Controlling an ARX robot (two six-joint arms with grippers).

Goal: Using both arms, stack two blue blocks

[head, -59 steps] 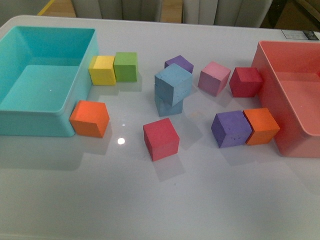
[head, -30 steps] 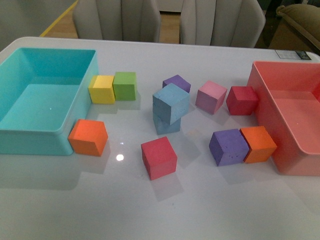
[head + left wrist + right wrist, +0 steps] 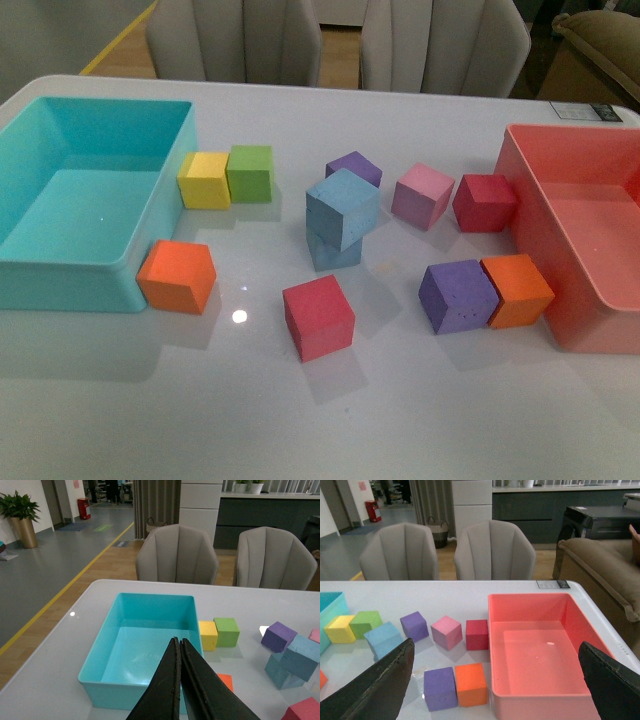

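Two blue blocks sit stacked mid-desk, the upper blue block (image 3: 343, 207) skewed atop the lower blue block (image 3: 333, 249), a purple cube (image 3: 354, 168) just behind. Left gripper (image 3: 179, 680) jaws are pressed together; right gripper (image 3: 495, 680) jaws spread wide, both raised clear.

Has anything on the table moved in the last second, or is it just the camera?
Neither; the view shifted earlier, tilting up so the chairs show. The two blue blocks stay stacked, the top one skewed. The other cubes and both bins kept their places. Neither arm shows in the front view.
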